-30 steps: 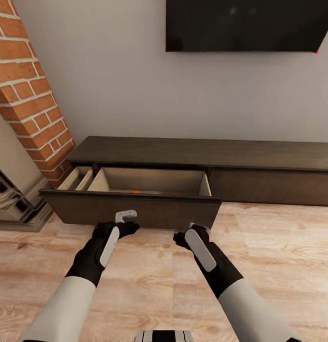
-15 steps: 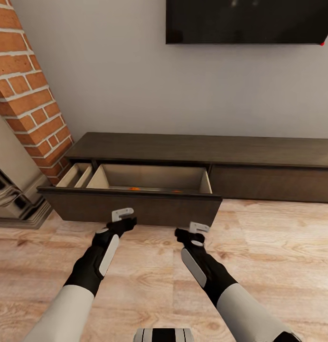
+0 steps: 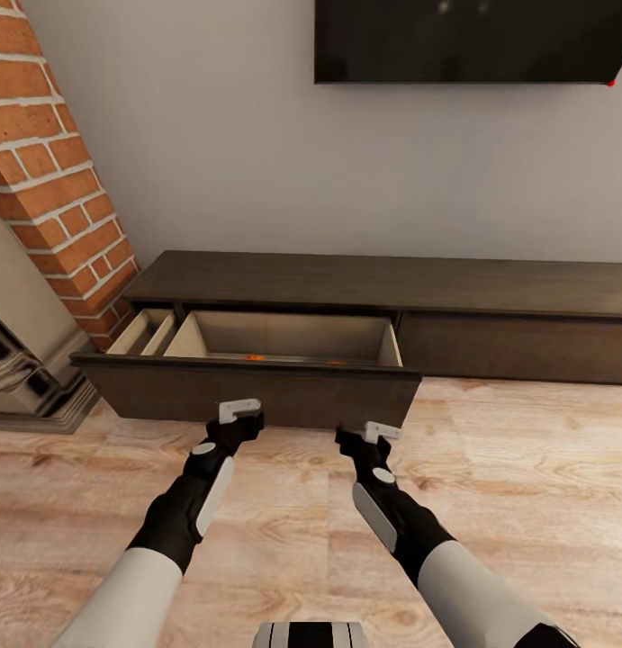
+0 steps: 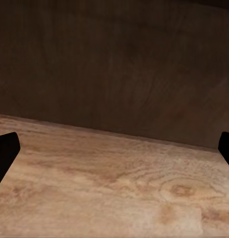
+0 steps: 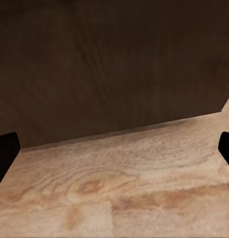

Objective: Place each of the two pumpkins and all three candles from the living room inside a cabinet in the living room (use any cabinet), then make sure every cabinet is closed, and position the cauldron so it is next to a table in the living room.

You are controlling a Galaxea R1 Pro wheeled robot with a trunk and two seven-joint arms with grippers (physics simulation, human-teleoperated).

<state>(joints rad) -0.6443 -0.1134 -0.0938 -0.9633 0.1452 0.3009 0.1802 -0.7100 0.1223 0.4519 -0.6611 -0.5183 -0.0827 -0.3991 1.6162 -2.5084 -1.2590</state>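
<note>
Pumpkins [image 3: 255, 358] show as small orange slivers just above the front edge of the pulled-out drawer [image 3: 256, 396], deep inside it; a second orange speck sits further toward our right, too small for us to make out more. We cannot see any candles in there, as the drawer front hides most of the floor of the compartment.

We face the cabinet [image 3: 383, 288], a long low dark-brown unit against a pale wall, with its left drawer drawn out toward us and showing pale wood walls. A narrow side compartment [image 3: 144, 331] sits at the drawer's left end. The cabinet's right half is closed flat.

Our left fingers [image 3: 239, 409] hover just in front of the drawer front, near its lower edge, close to it but we cannot tell whether they touch. In the left wrist view the two dark tips [image 4: 5, 151] stand far apart at the picture's edges, spread wide and empty, facing the dark wood panel and the plank floor [image 4: 119, 183].

Our right fingers [image 3: 381, 431] sit likewise near the drawer's right corner, spread and empty, with the tips [image 5: 4, 148] wide apart.

A brick column [image 3: 49, 171] stands left of the cabinet, and a dark screen [image 3: 473, 40] hangs on the wall above.
</note>
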